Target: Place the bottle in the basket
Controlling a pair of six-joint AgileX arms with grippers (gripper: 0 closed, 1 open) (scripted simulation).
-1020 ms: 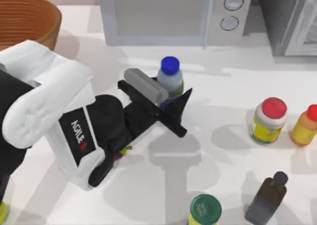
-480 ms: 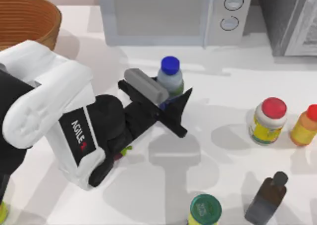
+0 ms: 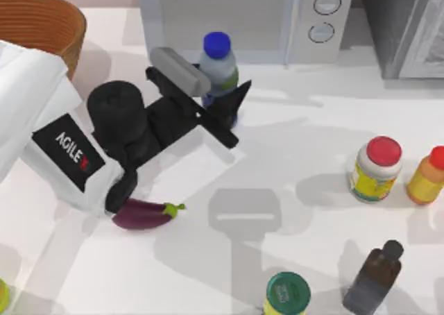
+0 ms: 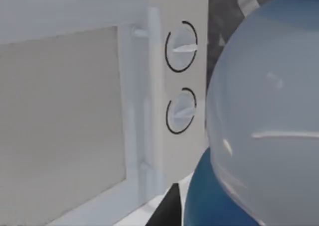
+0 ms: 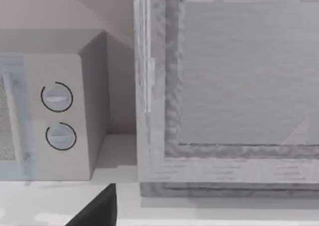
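Basket (image 3: 38,27) cut off at the top view's upper left corner; only part of its rim and wall visible. Left gripper (image 3: 220,98) clamped on the bottle (image 3: 218,69), its fingers hiding the lower half. Bottle upright, cap up, long axis vertical, just in front of the microwave (image 3: 236,20), well apart from the basket. On the desk (image 3: 312,128): eggplant (image 3: 144,213) under the left arm, red-lidded jar (image 3: 374,168), dark bottle (image 3: 373,277), green-lidded jar (image 3: 286,294). Right gripper state: cannot tell.
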